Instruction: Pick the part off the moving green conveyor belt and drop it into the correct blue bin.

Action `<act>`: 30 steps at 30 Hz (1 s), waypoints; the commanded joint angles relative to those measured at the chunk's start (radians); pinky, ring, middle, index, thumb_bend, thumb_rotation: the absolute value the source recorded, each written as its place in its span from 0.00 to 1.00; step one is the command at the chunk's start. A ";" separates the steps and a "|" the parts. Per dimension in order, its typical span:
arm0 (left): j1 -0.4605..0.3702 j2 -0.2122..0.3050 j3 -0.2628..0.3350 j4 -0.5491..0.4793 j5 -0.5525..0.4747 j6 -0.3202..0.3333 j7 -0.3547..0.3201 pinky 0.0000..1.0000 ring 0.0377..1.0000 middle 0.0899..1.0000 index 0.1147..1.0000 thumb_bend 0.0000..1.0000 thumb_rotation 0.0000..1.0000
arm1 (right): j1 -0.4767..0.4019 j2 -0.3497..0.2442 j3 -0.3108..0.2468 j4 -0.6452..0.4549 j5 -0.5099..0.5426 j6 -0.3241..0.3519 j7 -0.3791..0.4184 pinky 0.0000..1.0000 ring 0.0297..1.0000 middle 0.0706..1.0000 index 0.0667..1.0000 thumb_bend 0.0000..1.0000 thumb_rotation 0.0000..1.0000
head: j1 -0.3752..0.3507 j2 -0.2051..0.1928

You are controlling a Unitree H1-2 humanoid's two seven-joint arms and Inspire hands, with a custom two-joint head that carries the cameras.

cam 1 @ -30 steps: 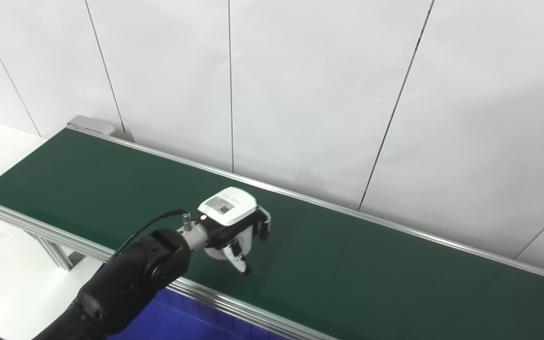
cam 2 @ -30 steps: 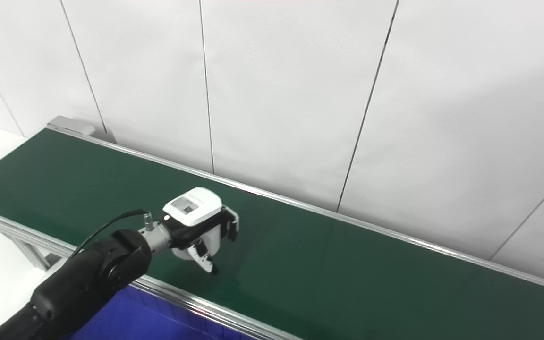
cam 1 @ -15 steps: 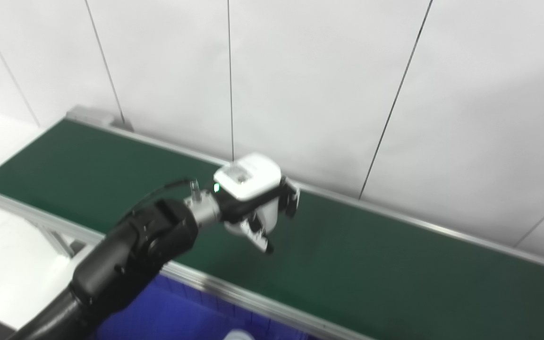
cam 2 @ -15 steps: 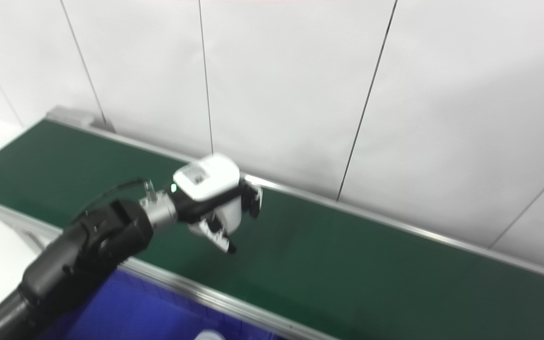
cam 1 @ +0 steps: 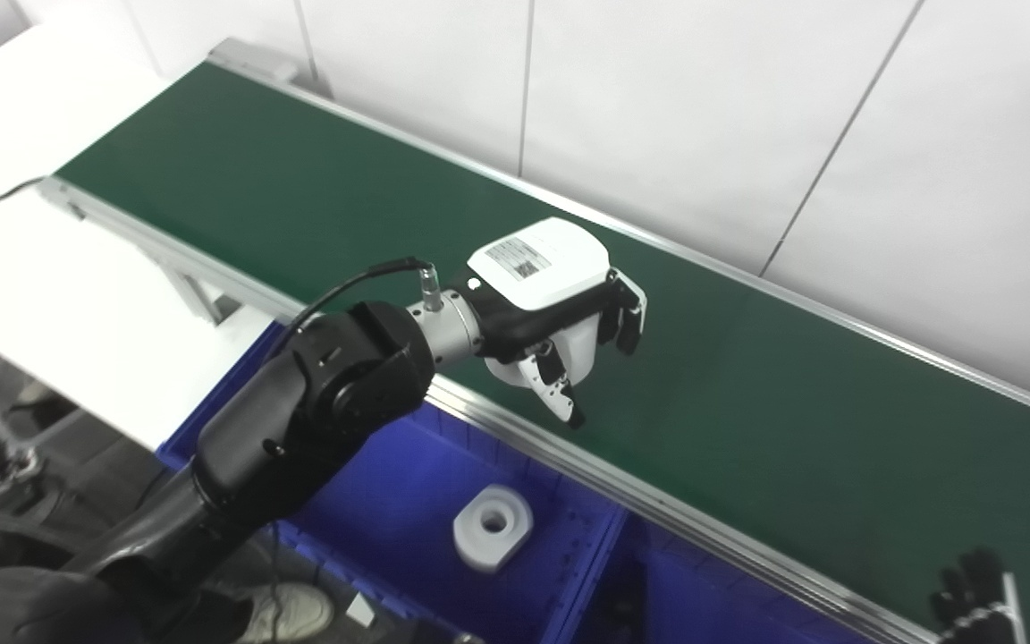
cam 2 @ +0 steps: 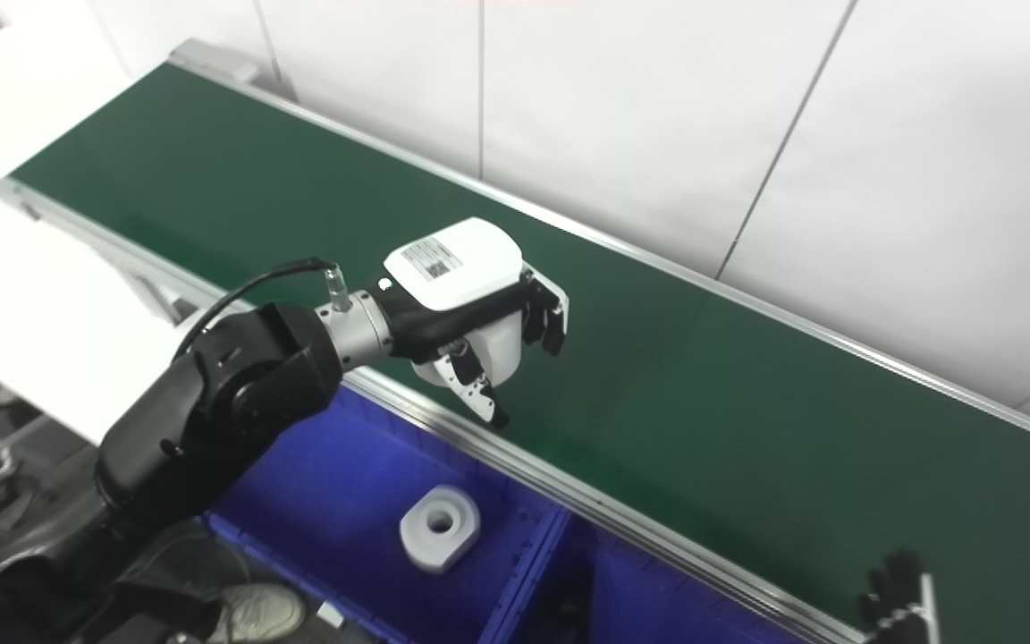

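A: What is the left hand (cam 1: 560, 344) doing?

B: It hangs over the near side of the green conveyor belt (cam 1: 747, 394), fingers (cam 2: 479, 394) curled down around something white. It looks like a grip on a part, though the hand's own white shell makes that hard to tell.

A: And the right hand (cam 1: 971, 590)?

B: Only dark fingertips at the bottom right corner; I cannot tell whether they are spread or closed.

A: Counts?

B: Two hands, one belt, two blue bins below its near rail. The left bin (cam 1: 390, 501) holds one white part (cam 1: 493, 528) with a round hole; the second bin (cam 1: 694, 590) lies to its right.

A: Against a second ago?

B: The camera has tilted down, so the bins, the white part and the white desk (cam 1: 41, 268) now show. The hand has lifted off the belt.

A: Do the views differ?

B: They show the same things, only shifted sideways.
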 commanded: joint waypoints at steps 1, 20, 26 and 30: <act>0.028 0.015 0.030 -0.042 0.024 0.013 0.013 0.28 0.34 0.43 0.47 0.50 0.00 | -0.001 -0.006 -0.009 -0.022 0.015 0.014 0.011 1.00 1.00 1.00 1.00 0.85 1.00 | -0.009 -0.004; 0.288 0.125 0.223 -0.031 -0.052 -0.094 0.132 0.30 0.35 0.43 0.48 0.50 0.00 | -0.012 -0.008 -0.016 0.005 0.019 0.008 0.044 0.98 0.97 0.98 1.00 0.86 0.93 | -0.069 -0.008; 0.308 0.117 0.211 0.001 -0.082 -0.095 0.125 0.35 0.37 0.47 0.45 0.50 0.00 | -0.010 0.012 -0.009 0.012 0.032 -0.001 0.047 0.99 0.98 0.99 1.00 0.86 0.90 | -0.113 -0.015; 0.304 0.148 0.176 -0.010 -0.057 -0.048 0.009 0.79 0.85 0.89 0.83 0.97 0.43 | -0.005 0.026 -0.003 0.002 0.018 0.004 0.040 0.97 0.97 0.99 1.00 0.88 0.88 | -0.135 -0.018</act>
